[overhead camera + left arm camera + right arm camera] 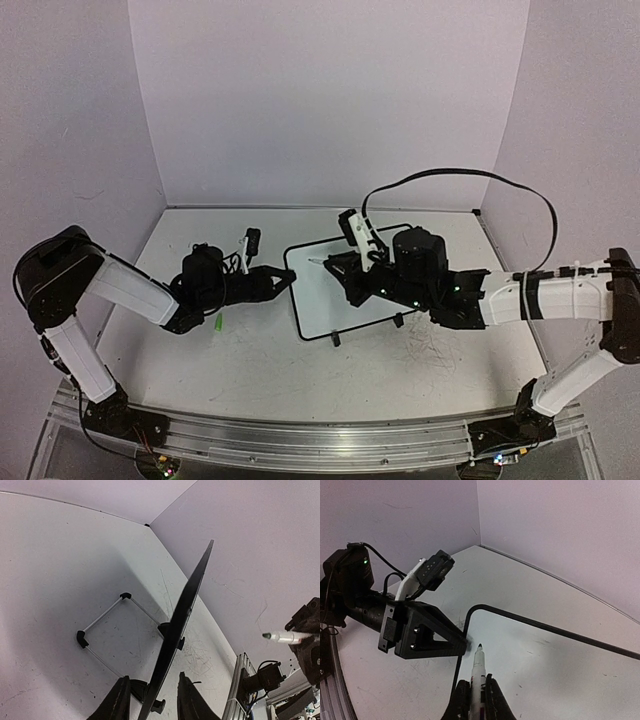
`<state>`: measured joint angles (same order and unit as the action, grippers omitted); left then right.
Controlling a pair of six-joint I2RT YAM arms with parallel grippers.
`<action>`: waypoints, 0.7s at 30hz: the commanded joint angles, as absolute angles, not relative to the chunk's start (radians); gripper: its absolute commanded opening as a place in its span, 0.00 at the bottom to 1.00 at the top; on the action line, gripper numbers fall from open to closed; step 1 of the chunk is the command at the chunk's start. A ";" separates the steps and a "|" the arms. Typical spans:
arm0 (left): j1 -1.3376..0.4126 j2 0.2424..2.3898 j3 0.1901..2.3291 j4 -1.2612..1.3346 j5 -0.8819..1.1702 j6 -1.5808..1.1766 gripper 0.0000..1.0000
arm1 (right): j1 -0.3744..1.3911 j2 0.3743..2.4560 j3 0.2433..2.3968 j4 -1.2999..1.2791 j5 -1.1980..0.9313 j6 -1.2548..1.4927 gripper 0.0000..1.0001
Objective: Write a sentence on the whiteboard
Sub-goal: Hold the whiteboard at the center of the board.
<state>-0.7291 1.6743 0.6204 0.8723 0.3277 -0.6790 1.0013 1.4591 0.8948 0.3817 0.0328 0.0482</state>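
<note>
Top external view: the whiteboard stands at table centre, blank. The left gripper straddles its 9 o'clock edge, jaws narrow but with gaps showing. The right gripper clamps a marker, its tip near that edge. Step in hand: steadying the board. Next move calls for a firm hold, then tip contact.

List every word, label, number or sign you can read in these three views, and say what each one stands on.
No text can be read in any of the views.
whiteboard: its face looks blank, with no writing on it.
marker: any print on the barrel is too small and blurred to read.
Arms and table: no legible labels, only small green lights and grey scuffs.
</note>
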 commanded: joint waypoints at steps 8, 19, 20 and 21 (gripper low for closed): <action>-0.711 1.703 0.652 0.951 0.379 -0.653 0.23 | 1.043 1.559 0.946 0.459 0.034 0.014 0.00; -0.703 1.726 0.662 0.961 0.423 -0.624 0.23 | 1.043 1.571 0.948 0.488 0.115 0.031 0.00; -0.703 1.729 0.663 0.960 0.425 -0.623 0.22 | 1.043 1.571 0.951 0.488 0.127 0.033 0.00; -0.702 1.733 0.665 0.961 0.427 -0.622 0.22 | 1.043 1.574 0.954 0.487 0.143 0.032 0.00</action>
<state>-0.7107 1.7214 0.6228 0.9035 0.3964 -0.6500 1.0378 1.5620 0.9310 0.4484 0.0748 0.0303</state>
